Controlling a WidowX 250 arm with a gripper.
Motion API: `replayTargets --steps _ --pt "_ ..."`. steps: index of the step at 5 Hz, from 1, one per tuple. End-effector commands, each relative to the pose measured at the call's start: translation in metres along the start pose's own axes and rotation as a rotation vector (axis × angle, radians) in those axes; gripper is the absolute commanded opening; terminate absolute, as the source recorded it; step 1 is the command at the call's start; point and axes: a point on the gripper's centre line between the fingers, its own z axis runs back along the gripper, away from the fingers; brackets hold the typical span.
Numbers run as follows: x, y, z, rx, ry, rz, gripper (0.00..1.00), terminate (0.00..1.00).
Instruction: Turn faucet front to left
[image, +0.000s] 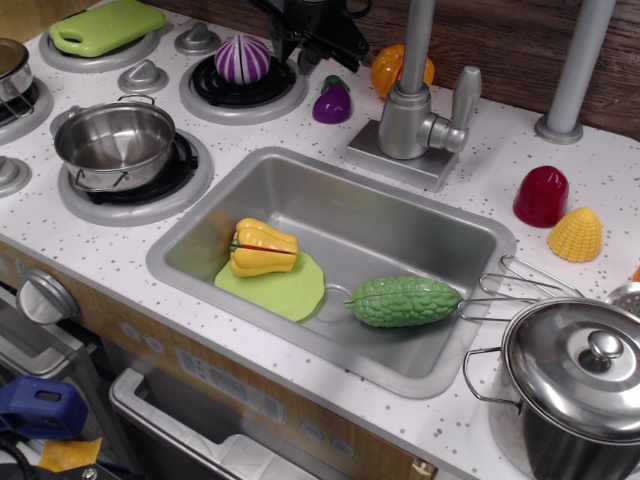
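The silver-grey faucet (405, 122) stands on its square base plate behind the sink (200, 228). Its tube spout (418, 40) rises straight up out of the frame, so where the outlet points is out of view. Its flat lever (465, 95) sticks up on the right side. My black gripper (312, 40) hangs at the top edge, left of the spout and apart from it, above the purple eggplant (332, 102). Its fingers are dark and partly cut off by the frame, and nothing shows between them.
A yellow pepper (262, 246) on a green plate and a green bitter gourd (403, 300) lie in the sink. A purple onion (242, 58) sits on the back burner, with an orange toy (388, 66) behind the faucet. A grey pole (575, 70) stands back right and a lidded pot (580, 385) front right.
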Motion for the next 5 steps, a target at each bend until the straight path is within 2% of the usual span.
replayTargets --steps 1,3,4,5 --pt "0.029 0.021 0.000 0.001 -0.101 -0.025 0.00 0.00" --pt "0.051 0.033 -0.011 0.001 -0.136 -0.039 0.00 0.00" --pt "0.053 0.036 -0.012 -0.011 -0.128 -0.041 0.00 0.00" --pt "0.050 0.027 -0.003 -0.039 -0.050 -0.004 0.00 1.00"
